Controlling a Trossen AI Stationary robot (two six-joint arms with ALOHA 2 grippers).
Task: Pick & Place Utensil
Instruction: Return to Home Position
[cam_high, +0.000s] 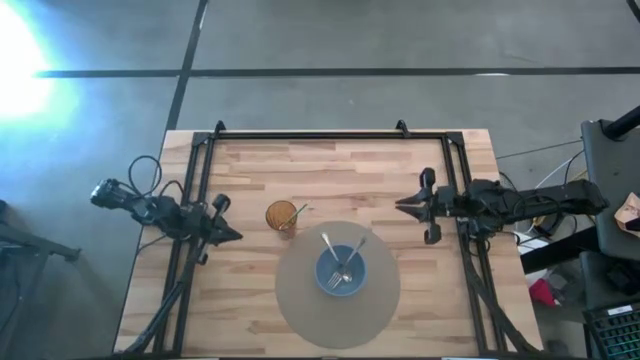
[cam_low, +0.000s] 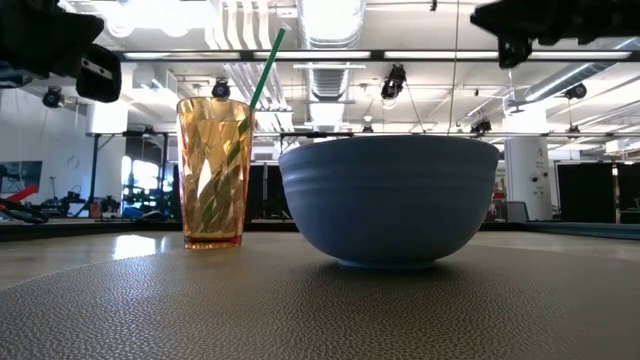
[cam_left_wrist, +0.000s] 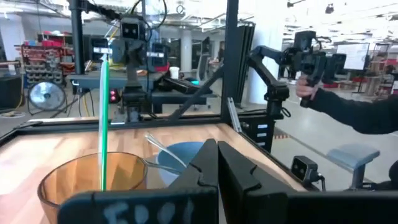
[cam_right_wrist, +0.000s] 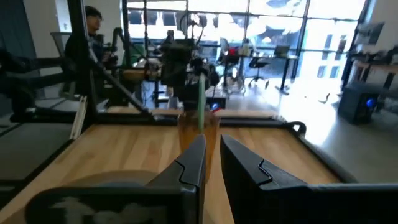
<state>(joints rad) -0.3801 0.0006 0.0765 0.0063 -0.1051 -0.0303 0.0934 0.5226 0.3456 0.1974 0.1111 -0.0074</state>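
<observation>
Okay: left gripper (cam_high: 236, 236) and right gripper (cam_high: 400, 205) both pinched closed and empty, parked at opposite table sides; I reckon nothing's left to grab. Silver utensils (cam_high: 343, 266) sit in blue bowl (cam_high: 326, 275), green straw (cam_high: 298, 213) in brown cup (cam_high: 280, 215).

A robotics lab in an open hall: bare ducts (cam_low: 330, 30) and strip lights (cam_low: 400, 55) cross the top of the low view, concrete floor (cam_high: 350, 35) fills the top of the high view, office chairs (cam_right_wrist: 256, 68) stand by tall windows (cam_right_wrist: 280, 25).
</observation>
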